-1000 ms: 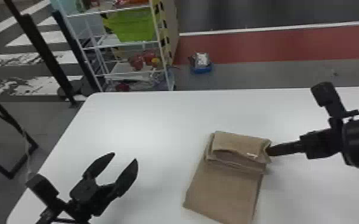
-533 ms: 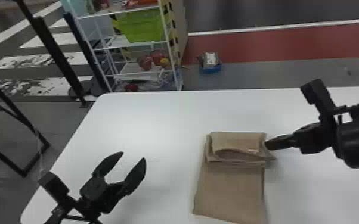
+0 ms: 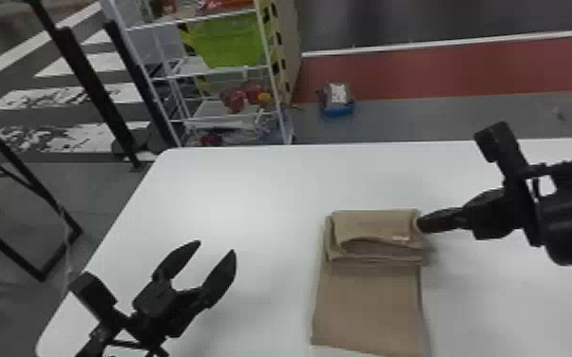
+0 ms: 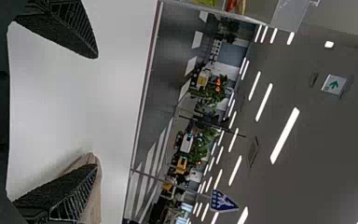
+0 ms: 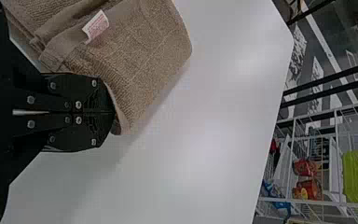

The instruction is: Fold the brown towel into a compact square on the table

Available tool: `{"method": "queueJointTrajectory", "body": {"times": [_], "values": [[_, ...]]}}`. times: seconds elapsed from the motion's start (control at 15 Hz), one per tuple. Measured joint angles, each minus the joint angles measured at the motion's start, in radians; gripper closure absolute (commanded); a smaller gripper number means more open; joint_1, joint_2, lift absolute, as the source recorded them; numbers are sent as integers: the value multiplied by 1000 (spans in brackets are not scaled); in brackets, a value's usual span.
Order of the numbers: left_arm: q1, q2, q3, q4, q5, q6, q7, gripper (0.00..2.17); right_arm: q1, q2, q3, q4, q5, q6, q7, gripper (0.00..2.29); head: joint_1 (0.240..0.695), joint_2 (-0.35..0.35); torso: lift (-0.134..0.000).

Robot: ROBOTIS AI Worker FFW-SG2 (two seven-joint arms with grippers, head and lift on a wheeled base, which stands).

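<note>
The brown towel [image 3: 370,304] lies flat on the white table, with a thick folded bundle [image 3: 373,228] at its far end. My right gripper [image 3: 420,224] is at the bundle's right edge. In the right wrist view my right gripper [image 5: 113,113] is shut with the edge of the towel [image 5: 144,51] at its tips. My left gripper [image 3: 218,247] stands open over the table left of the towel, apart from it. Seen from the left wrist, that gripper [image 4: 96,111] has nothing between its fingers, and part of the towel [image 4: 94,198] shows behind one of them.
The white table [image 3: 252,190] extends around the towel, its left edge beyond my left gripper. Behind it stand a wire shelf [image 3: 223,71] with a green bin [image 3: 233,42] and a small blue-based item [image 3: 337,102] on the floor.
The head view has shifted. Against the table, the folded bundle and my right gripper have moved left together, and the towel lies straighter. My left gripper is still open.
</note>
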Motion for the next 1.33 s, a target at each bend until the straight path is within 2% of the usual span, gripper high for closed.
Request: {"method": "queueJointTrajectory", "body": {"times": [0.07, 0.13, 0.2, 0.27, 0.4, 0.53, 0.67, 0.87, 1.13, 1.33], "values": [[0, 0, 1, 0, 0, 0, -1, 46, 16, 0, 0, -20, 6, 1, 53, 1146, 695, 271, -134], [0, 0, 6, 0, 0, 0, -3, 46, 45, 0, 0, -70, 34, 5, 139, 599, 695, 283, -134], [0, 0, 12, -1, 1, 0, -2, 46, 81, 0, -2, -143, 80, 10, 179, 245, 695, 294, -134], [0, 0, 14, -1, 2, 0, -1, 46, 113, -7, -3, -217, 130, 13, 180, 134, 695, 290, -134], [-4, 0, 16, -1, 3, 0, -2, 46, 184, -60, 5, -389, 238, 14, 181, 107, 695, 242, -134], [-7, 0, 10, 0, 3, 0, -2, 46, 221, -122, 8, -487, 290, 12, 181, 110, 695, 207, -134], [-10, 0, 4, 4, 2, 0, -2, 46, 246, -163, 32, -559, 325, -52, 181, 113, 695, 181, -134], [-8, 0, 7, 5, 3, -1, -6, 46, 278, -177, 135, -611, 436, -235, 181, 151, 695, 218, -134], [3, 0, 16, 9, 14, -23, -7, 46, 289, -182, 285, -633, 510, -283, 181, 218, 695, 303, -134], [6, 0, 16, 9, 18, -28, -12, 46, 279, -170, 373, -584, 570, -328, 181, 319, 695, 347, -134]]}}
